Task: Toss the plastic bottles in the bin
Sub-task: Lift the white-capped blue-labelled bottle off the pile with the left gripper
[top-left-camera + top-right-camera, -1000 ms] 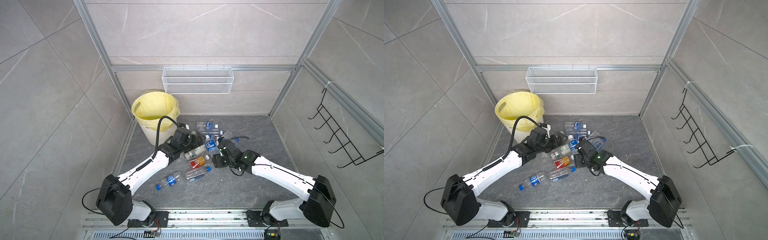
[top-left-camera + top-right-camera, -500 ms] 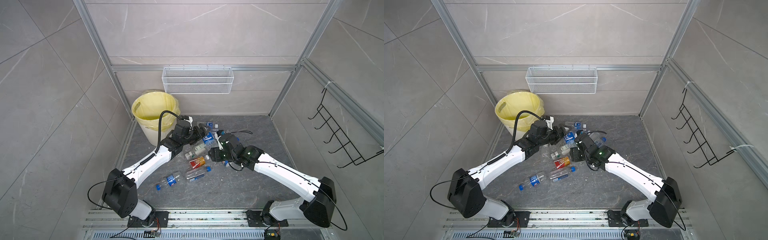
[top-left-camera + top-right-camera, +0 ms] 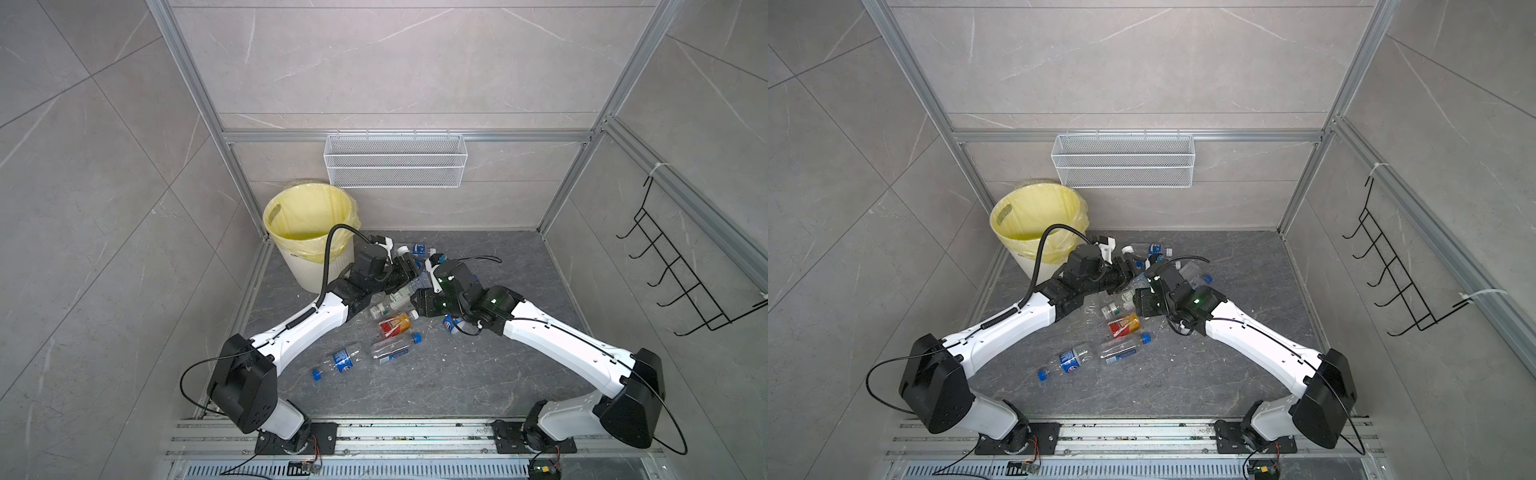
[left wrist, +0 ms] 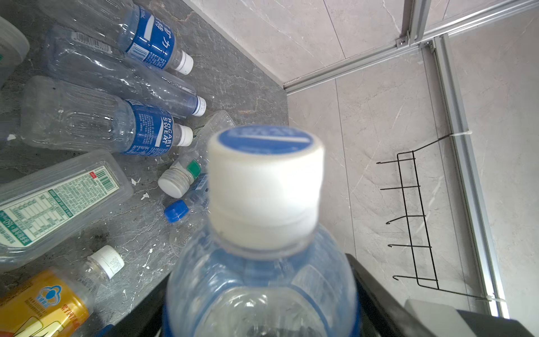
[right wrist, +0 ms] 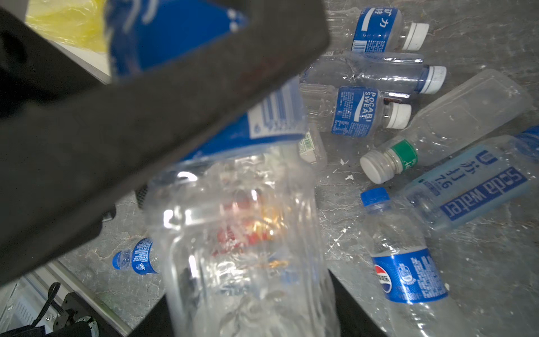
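Against the back-left corner, the round cream-white ribbed plastic bin (image 3: 305,272) with its yellow bag is where this lift should end: carry high enough to clear the rim before letting go. No bottle shows inside it, nor in the white wire mesh basket (image 3: 395,166) on the back wall. Over the pile, the left gripper (image 3: 409,270) clasps the blue label of a clear white-capped plastic bottle (image 4: 262,277). The right gripper (image 3: 417,306) grips what seems the same bottle's clear base, so it should release first. Other plastic bottles (image 3: 390,351) lie scattered on the grey floor (image 3: 457,374) near the bin.
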You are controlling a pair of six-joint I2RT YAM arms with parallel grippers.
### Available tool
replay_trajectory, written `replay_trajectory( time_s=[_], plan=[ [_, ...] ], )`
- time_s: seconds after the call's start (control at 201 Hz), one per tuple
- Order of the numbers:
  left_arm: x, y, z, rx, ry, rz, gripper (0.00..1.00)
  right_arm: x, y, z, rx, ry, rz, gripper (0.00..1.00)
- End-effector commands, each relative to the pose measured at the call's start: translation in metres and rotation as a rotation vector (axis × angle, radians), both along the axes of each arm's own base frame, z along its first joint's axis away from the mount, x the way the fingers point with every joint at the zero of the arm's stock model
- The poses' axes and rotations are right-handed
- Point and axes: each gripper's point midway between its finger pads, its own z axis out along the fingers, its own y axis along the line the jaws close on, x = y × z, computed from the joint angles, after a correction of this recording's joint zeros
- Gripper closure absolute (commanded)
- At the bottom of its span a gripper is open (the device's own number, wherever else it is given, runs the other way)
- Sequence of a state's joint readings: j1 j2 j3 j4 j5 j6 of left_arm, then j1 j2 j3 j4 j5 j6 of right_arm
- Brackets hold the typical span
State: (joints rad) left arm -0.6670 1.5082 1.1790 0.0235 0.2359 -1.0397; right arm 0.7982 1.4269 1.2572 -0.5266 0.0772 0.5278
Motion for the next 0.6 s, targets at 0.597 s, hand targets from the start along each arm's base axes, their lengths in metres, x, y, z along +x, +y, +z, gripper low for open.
replay_trajectory(
  time_s=[0.597],
  plan=[
    [-0.003,0.0,0.004,0.018,-0.055,-0.013,0.32,-0.002,0.029,0.004,0.048,0.004,0.064,0.37]
  ],
)
